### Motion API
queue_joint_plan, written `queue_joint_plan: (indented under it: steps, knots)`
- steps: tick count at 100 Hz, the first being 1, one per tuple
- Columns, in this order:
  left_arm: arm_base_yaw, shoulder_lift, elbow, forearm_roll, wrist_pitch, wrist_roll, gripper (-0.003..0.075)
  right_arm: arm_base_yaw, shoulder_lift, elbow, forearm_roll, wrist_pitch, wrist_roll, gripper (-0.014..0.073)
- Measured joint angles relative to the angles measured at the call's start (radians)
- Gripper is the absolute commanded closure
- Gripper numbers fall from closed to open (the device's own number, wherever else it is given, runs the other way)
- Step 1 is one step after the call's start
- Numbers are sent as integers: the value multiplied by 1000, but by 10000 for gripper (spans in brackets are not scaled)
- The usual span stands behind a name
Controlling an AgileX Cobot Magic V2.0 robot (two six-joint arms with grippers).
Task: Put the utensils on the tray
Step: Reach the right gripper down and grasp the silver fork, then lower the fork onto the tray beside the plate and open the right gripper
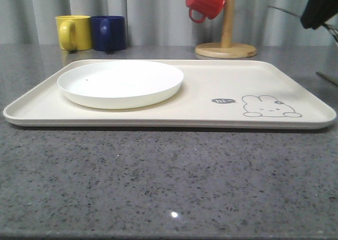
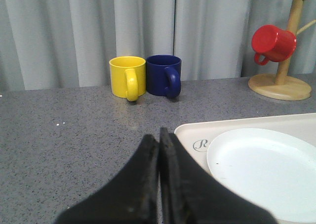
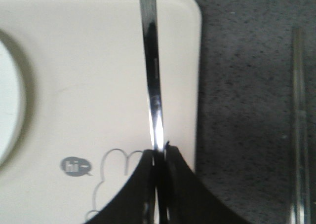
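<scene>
The cream tray (image 1: 211, 81) with its grey rabbit drawing lies across the table, a round white plate (image 1: 120, 81) on its left half. Above the tray's (image 3: 74, 61) right end, by the rabbit's ears, my right gripper (image 3: 159, 149) is shut on a slim shiny silver utensil (image 3: 150, 61). Its handle runs out over the tray; its working end is hidden. In the front view that gripper (image 1: 319, 7) hangs high at the far right. A second thin metal utensil (image 3: 297, 110) lies on the table right of the tray. My left gripper (image 2: 159, 132) is shut and empty, off the tray's (image 2: 237, 123) back-left corner.
A yellow mug (image 1: 74, 33) and a dark blue mug (image 1: 108, 33) stand behind the tray at the left. A wooden mug tree (image 1: 226, 48) with a red mug (image 1: 206, 1) stands behind it at the right. Grey curtain closes the back.
</scene>
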Motion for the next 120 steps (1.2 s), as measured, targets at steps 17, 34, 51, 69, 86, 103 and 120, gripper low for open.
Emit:
queue_joint_plan:
  steps: [17,34,51,69,86,103,120]
  knots:
    - [0,0,0,0,0,0,738,158,25,-3,-147,-13,228,631]
    - [0,0,0,0,0,0,738,262,110,-22,-317,-60,462,631]
    - [0,0,0,0,0,0,738,313,228,-97,-353,-68,527,631]
    - [0,0,0,0,0,0,738,343,324,-163,-353,-68,538,631]
    - [0,0,0,0,0,0,738,345,361,-167,-353,-64,564,631]
    - [0,0,0,0,0,0,738,345,376,-167,-353,-62,587,629]
    - [0,0,0,0,0,0,738,345,380,-167,-353,-62,598,585]
